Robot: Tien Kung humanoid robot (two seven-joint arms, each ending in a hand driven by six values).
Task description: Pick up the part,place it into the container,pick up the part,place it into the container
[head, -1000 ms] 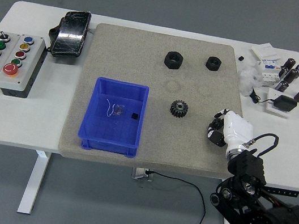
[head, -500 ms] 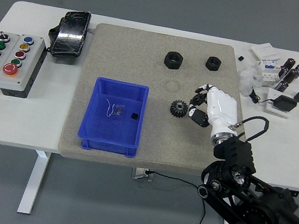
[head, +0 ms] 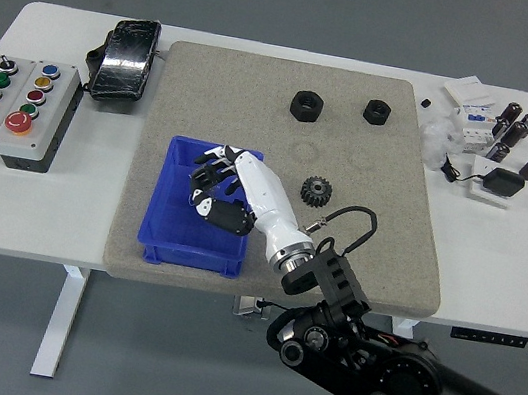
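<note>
Now the right robot hand [head: 217, 186] hangs over the blue container [head: 165, 232], palm down, fingers curled; whether they hold anything, cannot tell. Forearm runs diagonally from the lower right across the grey mat [head: 354, 263]. Gear part [head: 317, 190] lies on the mat just right of the container, beside the wrist, not under the fingers. Two black nuts [head: 306, 106] sit farther back, well apart. Left arm not in view. Judgement: reaching the gear calls for a short shift rightward.
</note>
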